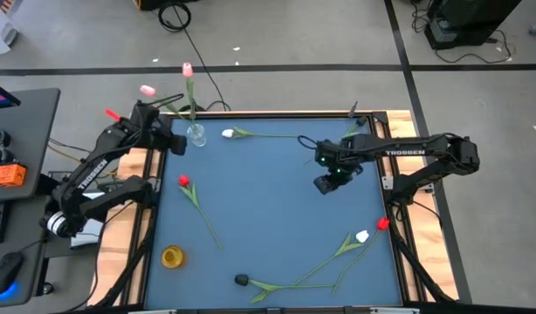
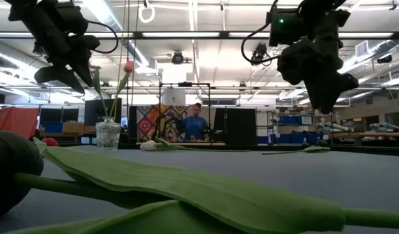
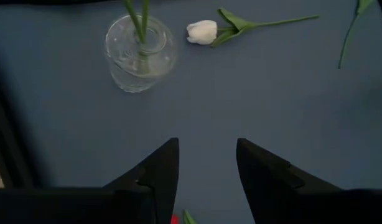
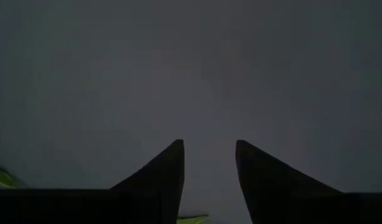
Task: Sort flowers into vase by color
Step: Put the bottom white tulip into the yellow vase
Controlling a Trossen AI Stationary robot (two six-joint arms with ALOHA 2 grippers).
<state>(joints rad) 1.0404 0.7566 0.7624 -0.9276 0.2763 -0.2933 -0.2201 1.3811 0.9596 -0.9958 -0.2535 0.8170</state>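
The left gripper point(image 1: 176, 144) hangs above the blue mat point(image 1: 277, 218) with its two dark fingers apart and nothing between them. Just beyond its tips stands the small glass vase point(image 3: 139, 53), which already holds two pink tulips point(image 1: 188, 70) on thin green stems. Beside the vase, a little farther out from the gripper, lies a white tulip point(image 3: 202, 32); its bud points toward the vase and its long stem runs away from it toward the right arm. A red tulip point(image 1: 184, 181) lies on the near side of the left gripper, almost under its wrist, stem trailing away toward the front edge of the mat. I judge the left arm the nearer one to both of these.

The right gripper point(image 1: 327, 183) hovers over bare mat, fingers also apart and empty. The flowers closest to it, a white tulip point(image 1: 362, 236) and a red tulip point(image 1: 382, 224), lie in front of it near the mat's right edge, stems stretching toward the front.

The vase is clear, ribbed and round; the stems are slim and pliant, with flat leaves, and the buds small and smooth. A yellow vase point(image 1: 173, 256) sits at the front left.
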